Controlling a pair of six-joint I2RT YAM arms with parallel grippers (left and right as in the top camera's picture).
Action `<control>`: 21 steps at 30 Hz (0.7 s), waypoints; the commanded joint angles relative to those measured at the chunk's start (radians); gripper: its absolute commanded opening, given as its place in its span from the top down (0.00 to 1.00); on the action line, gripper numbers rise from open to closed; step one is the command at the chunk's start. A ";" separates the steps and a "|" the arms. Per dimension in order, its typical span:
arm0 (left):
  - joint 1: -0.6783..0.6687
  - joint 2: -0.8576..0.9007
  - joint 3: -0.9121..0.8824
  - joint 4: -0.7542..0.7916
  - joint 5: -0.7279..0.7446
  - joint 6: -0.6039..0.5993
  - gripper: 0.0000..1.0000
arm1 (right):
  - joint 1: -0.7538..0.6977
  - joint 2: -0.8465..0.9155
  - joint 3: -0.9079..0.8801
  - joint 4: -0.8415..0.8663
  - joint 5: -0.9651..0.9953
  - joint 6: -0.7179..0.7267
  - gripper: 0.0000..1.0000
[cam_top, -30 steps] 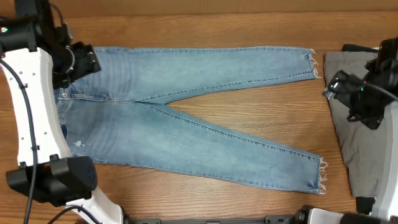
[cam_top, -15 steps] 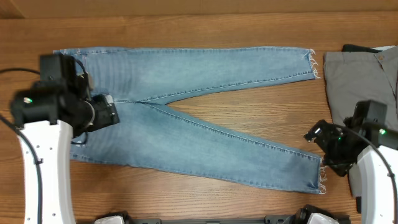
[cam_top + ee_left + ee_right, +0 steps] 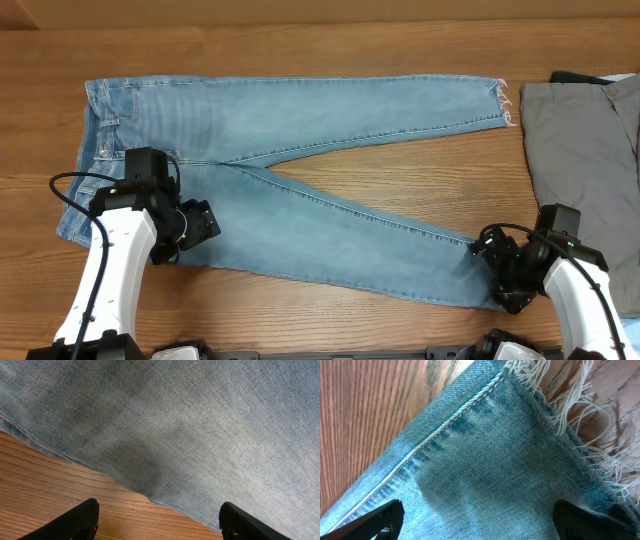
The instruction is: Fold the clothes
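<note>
From overhead, the light blue jeans [image 3: 300,110] lie flat on the wooden table [image 3: 300,40], waistband to the left and legs splayed rightward, with grey trousers [image 3: 585,150] beside the hems. The left gripper [image 3: 205,222] hangs at the hip's near edge, and the right gripper [image 3: 483,248] at the lower leg's hem. In the left wrist view, the fingers [image 3: 80,521] are spread wide over the denim's edge, holding nothing. In the right wrist view, the fingers [image 3: 382,516] are likewise parted above the frayed hem [image 3: 560,420].

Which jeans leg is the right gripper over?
The near leg, slanting toward the robot: the right gripper hovers at its frayed hem. The far leg lies apart.
</note>
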 commanded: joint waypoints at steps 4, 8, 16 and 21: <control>-0.006 -0.011 -0.011 -0.011 0.018 -0.021 0.20 | -0.003 0.140 -0.007 0.068 -0.060 0.011 0.00; -0.006 -0.011 -0.011 -0.012 0.018 -0.013 0.19 | -0.004 0.146 -0.006 0.094 0.013 0.085 0.00; -0.006 -0.011 -0.011 -0.012 0.019 -0.013 0.19 | 0.085 0.217 -0.007 0.218 -0.095 0.084 0.50; -0.006 -0.011 -0.011 -0.013 0.018 -0.013 0.19 | 0.104 0.248 -0.007 0.287 -0.094 0.082 0.96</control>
